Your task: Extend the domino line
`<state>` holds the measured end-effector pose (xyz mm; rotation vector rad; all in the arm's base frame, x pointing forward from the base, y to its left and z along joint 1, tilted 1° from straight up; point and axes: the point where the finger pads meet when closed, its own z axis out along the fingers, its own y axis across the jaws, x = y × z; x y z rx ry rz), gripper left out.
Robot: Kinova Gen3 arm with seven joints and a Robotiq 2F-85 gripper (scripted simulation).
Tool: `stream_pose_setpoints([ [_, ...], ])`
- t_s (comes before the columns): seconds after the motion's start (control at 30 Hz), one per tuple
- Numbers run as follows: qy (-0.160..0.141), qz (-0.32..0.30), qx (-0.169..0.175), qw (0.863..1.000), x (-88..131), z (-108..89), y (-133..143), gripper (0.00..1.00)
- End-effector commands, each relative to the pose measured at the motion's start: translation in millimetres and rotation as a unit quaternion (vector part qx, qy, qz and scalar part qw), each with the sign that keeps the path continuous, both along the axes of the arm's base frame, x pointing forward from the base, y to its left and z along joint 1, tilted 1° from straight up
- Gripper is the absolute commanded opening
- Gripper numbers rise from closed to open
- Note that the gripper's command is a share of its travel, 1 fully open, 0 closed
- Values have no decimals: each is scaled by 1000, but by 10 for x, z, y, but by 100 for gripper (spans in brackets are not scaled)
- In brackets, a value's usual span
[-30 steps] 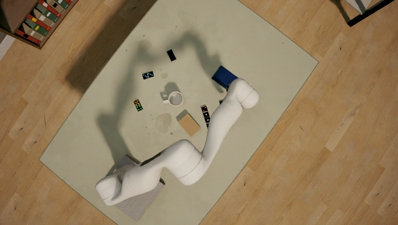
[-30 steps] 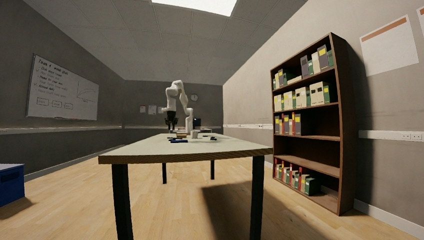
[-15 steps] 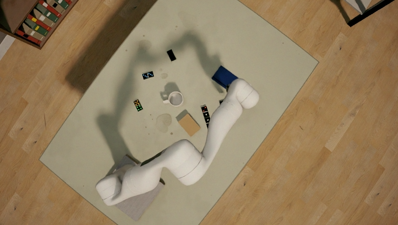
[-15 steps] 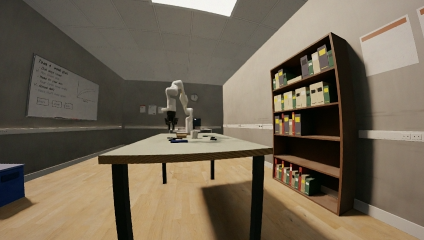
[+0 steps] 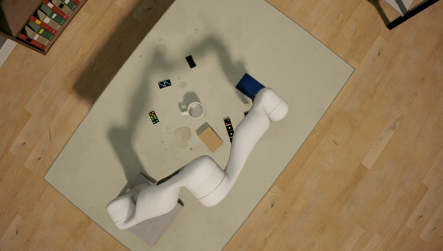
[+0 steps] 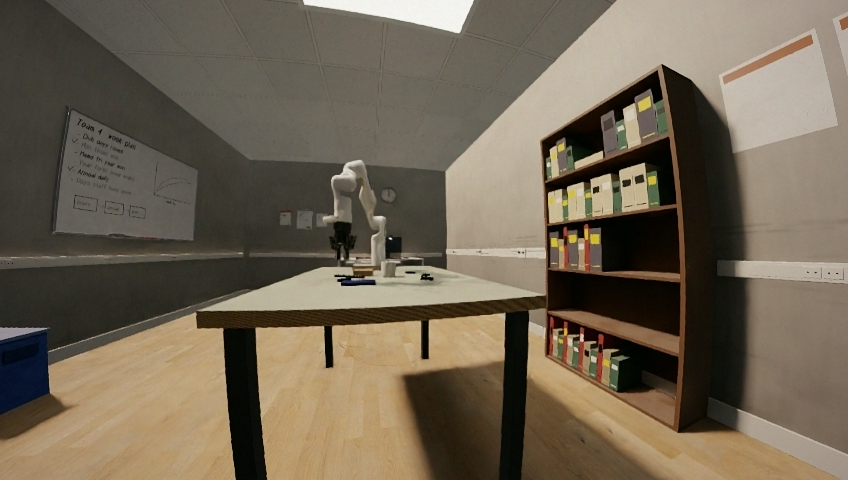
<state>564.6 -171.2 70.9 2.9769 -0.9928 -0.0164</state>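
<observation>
The line of dominoes [image 5: 228, 125] lies face up right of the cardboard box, its lower end hidden under my arm. A domino with blue pips [image 5: 164, 83] and one with orange and green pips [image 5: 153, 117] lie face up on the left. A black face-down domino [image 5: 190, 61] lies at the back. A dark sliver of another domino [image 5: 245, 113] shows at the arm's edge. My gripper [image 6: 343, 243] hangs partly open and empty above the table, over that spot. In the overhead view the wrist [image 5: 269, 105] hides it.
A white mug [image 5: 195, 110] [image 6: 388, 268] stands mid-table, with a cardboard box [image 5: 210, 139] [image 6: 362, 270] beside it. A blue book [image 5: 248, 83] [image 6: 358, 282] lies next to the wrist. The table [image 5: 279, 46] [image 6: 357, 300] holds the arm's base pad [image 5: 155, 227]. A bookshelf [image 6: 618, 237] stands off the table.
</observation>
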Motion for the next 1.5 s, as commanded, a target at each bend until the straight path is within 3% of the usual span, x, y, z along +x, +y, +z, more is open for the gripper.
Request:
stream_pose_setpoints([
  [0.0,-1,0,0,1000,6,13,-2,49],
  [0.6,-1,0,0,1000,8,-70,-2,49],
  [1.47,-1,0,0,1000,15,-544,-6,49],
])
